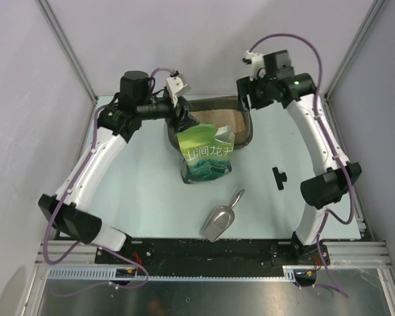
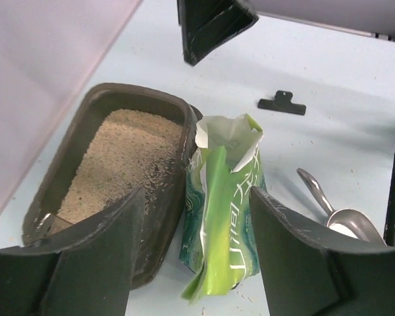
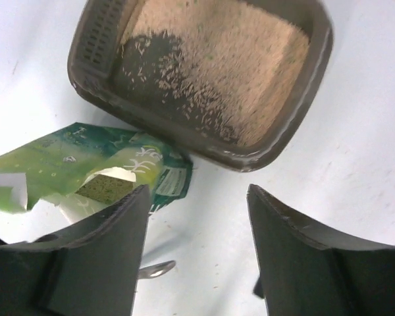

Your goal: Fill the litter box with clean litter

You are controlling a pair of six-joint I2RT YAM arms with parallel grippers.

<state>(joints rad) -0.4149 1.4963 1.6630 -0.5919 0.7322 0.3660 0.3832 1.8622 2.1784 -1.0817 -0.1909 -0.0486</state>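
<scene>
Pale table [image 1: 118,197], lilac walls around. Landmark = the litter box [image 1: 249,128], at the far middle of the table.

Progress:
- The clean litter [image 2: 118,151] is already in the litter box and covers most of the floor.
- The layer looks shallow, well below the rim.
- One end, by the ribbed panel, is a dark patch with only scattered grains. The heap sits toward the other end.
- My call: the pour is mostly done. What's left is a top-up or spreading the litter over the thin end.
- The green bag [image 1: 207,155] stands upright against the box's near long side, touching the rim, with its torn top open. Tan grains show inside the mouth in my right wrist view, so some supply remains.

Orientation: the box lies flat, open side up. In the top view its long axis runs left-right, parallel to the table's far edge. The bag's mouth points up, tipped slightly toward the box.

Grippers:
- My left gripper [image 2: 196,201] hangs over the box's left end. Fingers are spread wide and hold nothing. The bag only shows below, between them.
- My right gripper [image 3: 197,194] is above the box's right end. Fingers are wide too, empty, with bare table between them.

Other items:
- The metal scoop [image 1: 218,220] lies well apart from the box on its near side, beyond the bag.
- The black clip [image 1: 278,176] lies near-right of the box, not touching it.
</scene>
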